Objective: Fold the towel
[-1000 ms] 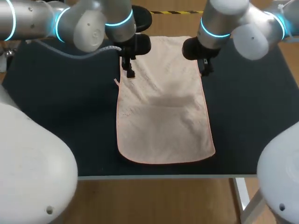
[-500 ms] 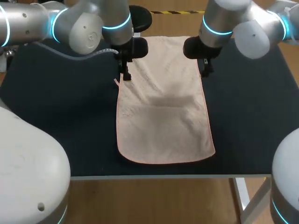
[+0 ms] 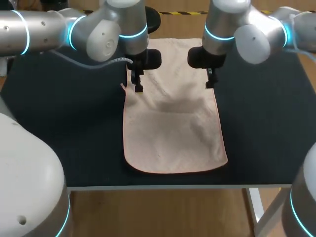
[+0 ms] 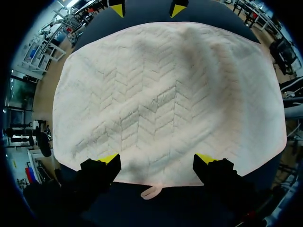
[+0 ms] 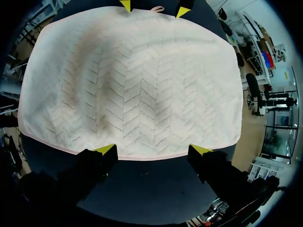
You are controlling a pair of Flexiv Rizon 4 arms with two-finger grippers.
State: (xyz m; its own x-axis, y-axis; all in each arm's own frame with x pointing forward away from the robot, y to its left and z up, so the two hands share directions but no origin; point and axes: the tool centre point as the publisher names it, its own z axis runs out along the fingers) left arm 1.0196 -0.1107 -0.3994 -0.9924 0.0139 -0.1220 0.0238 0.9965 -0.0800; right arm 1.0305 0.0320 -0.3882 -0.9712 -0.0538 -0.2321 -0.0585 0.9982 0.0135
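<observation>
A pale pink towel (image 3: 173,123) lies flat and lengthwise on the dark table (image 3: 64,123). Your left gripper (image 4: 156,158) hangs over its left edge, fingers spread wide, beside a small loop (image 4: 150,192). Your right gripper (image 5: 152,150), equally wide, hangs over the right edge. From overhead, both arms hide the towel's far corners.

Towel (image 3: 173,123): pale cream, herringbone weave, thin pink edging. It is lying flat, spread out as a long rectangle. One long edge is running just under the left gripper (image 4: 156,161), and the opposite long edge is sitting at the tips of the right gripper (image 5: 152,150). A small hanging loop (image 4: 150,192) is sticking out of the edge between the left gripper's two fingers. Faint creases are showing mid-cloth.
</observation>
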